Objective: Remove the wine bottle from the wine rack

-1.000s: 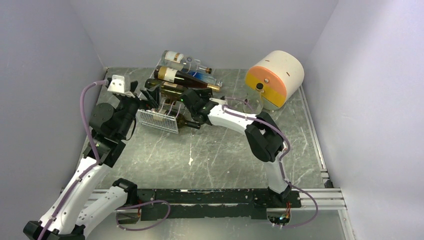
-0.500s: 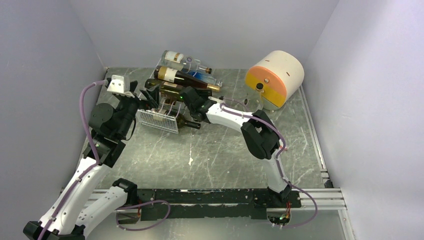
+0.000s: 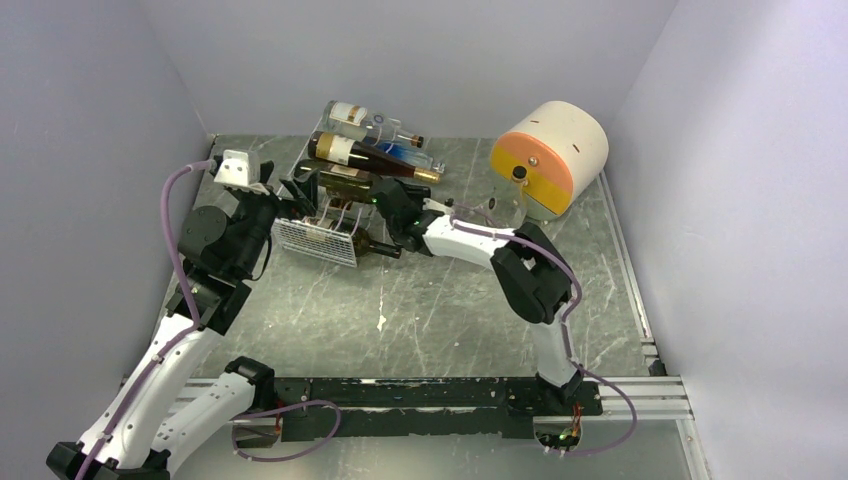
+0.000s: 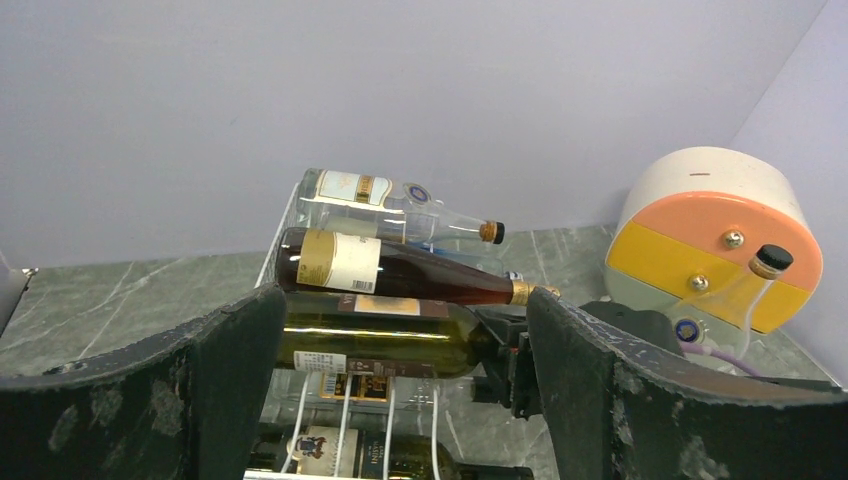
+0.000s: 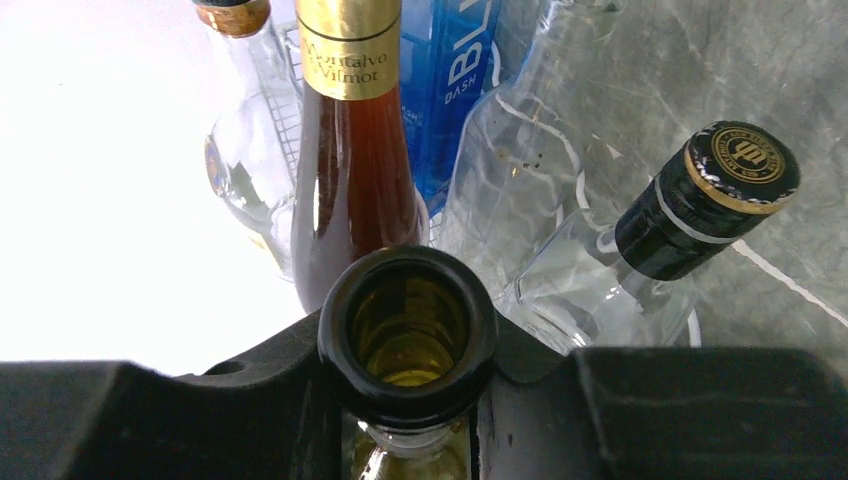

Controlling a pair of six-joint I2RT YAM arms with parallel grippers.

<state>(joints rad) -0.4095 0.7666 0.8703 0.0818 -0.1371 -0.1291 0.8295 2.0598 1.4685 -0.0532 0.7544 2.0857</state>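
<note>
The white wire wine rack (image 3: 315,241) stands at the back left with several bottles lying across it. A green wine bottle (image 3: 345,182) lies in its middle row, neck pointing right. My right gripper (image 3: 392,207) is shut on that neck. In the right wrist view the bottle's open mouth (image 5: 407,330) sits just above the right gripper (image 5: 410,410), with a finger pressed on each side. My left gripper (image 3: 298,192) stands open at the rack's left end. In the left wrist view the left gripper (image 4: 405,300) frames the green bottle (image 4: 380,345) without touching it.
A brown bottle with gold foil (image 3: 370,157) and a clear bottle (image 3: 365,120) lie above the green one, a dark bottle (image 3: 375,245) below. A cream, orange and yellow drum (image 3: 550,155) stands at back right with a clear bottle (image 3: 505,200) against it. Walls close in behind and at both sides.
My right gripper has closed on the green bottle's neck, its arm shifting slightly at the rack. The left arm and its open gripper have stayed put.
</note>
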